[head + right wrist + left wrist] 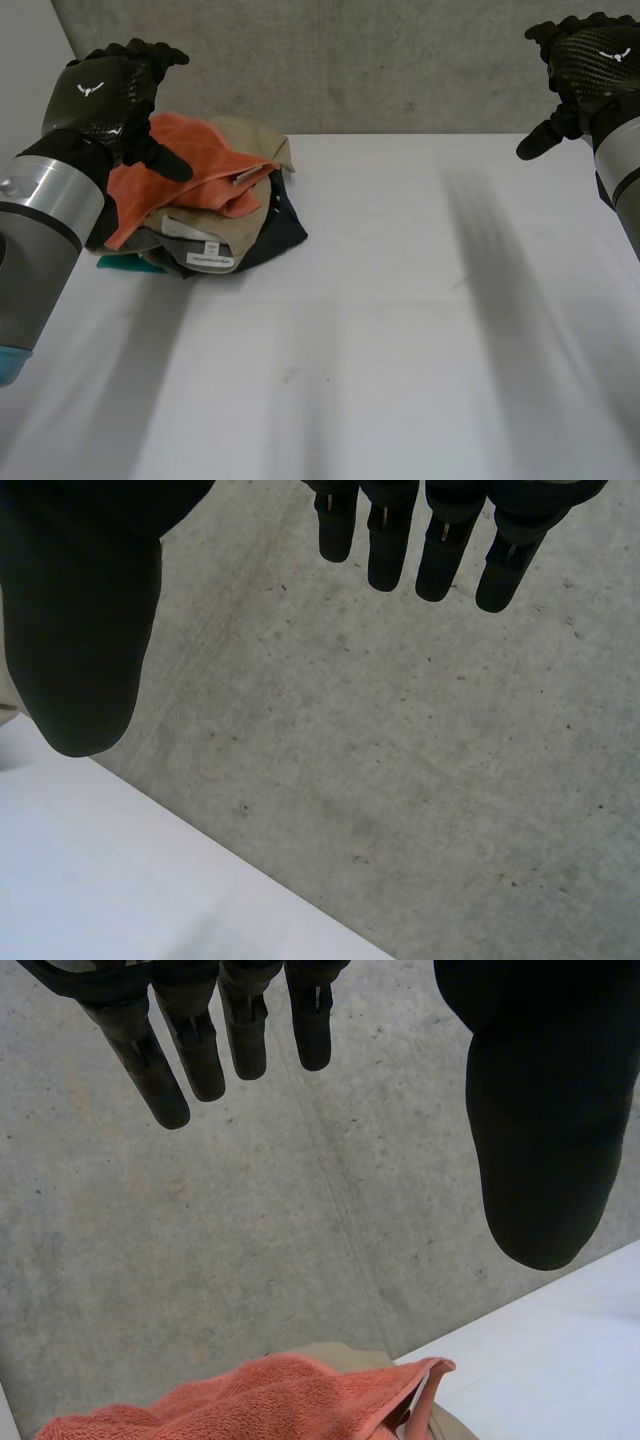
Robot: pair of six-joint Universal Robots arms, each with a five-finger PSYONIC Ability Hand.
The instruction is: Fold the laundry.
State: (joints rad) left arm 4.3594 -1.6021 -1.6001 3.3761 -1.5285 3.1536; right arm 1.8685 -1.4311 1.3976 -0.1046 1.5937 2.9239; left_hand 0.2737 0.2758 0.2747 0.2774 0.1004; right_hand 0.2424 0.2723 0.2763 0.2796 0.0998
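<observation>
Laundry pile point(205, 215) sits in the upper left of the head view, on the white table point(400, 340), close to the far edge below the grey wall point(400, 60). An orange towel point(200, 165) lies crumpled on top, over a beige garment point(255, 140). A dark garment point(285, 230) spills out on the pile's right side, and a bit of teal cloth point(118, 262) peeks from underneath on the left. My left hand point(100, 95) hangs in the air above the pile's left side. Its fingers point(155, 1070) are straight and set apart from the thumb, holding nothing, with the towel lying below their tips. My right hand point(590, 55) is in the upper right corner of the head view, well apart from the pile. Its fingers point(385, 540) are likewise straight, the thumb is out, and it is empty.
</observation>
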